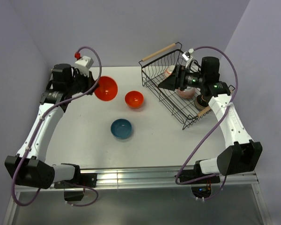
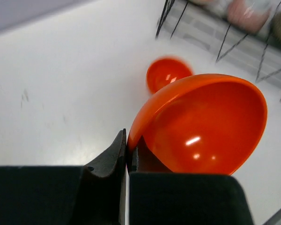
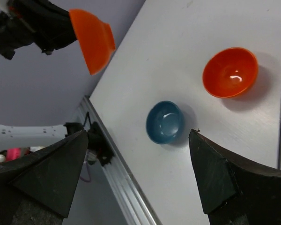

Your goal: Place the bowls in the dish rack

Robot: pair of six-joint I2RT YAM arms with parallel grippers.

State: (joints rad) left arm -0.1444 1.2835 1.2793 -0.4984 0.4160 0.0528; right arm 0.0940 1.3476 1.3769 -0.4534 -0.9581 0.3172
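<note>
My left gripper (image 1: 96, 87) is shut on the rim of a plain orange bowl (image 1: 106, 88) and holds it tilted above the table; in the left wrist view the fingertips (image 2: 128, 145) pinch its edge (image 2: 206, 126). A second orange bowl (image 1: 134, 99) and a blue bowl (image 1: 121, 128) sit on the table. My right gripper (image 1: 165, 84) is open and empty over the black wire dish rack (image 1: 155, 86). The rack holds patterned bowls (image 1: 170, 71) (image 1: 186, 92) and a dark one (image 1: 201, 101). The right wrist view shows the blue bowl (image 3: 165, 122) between its fingertips (image 3: 138, 136).
The rack stands at the back right with a wooden handle (image 1: 159, 51) on its far side. Purple walls close in left, back and right. The table's front metal rail (image 3: 126, 187) runs below the blue bowl.
</note>
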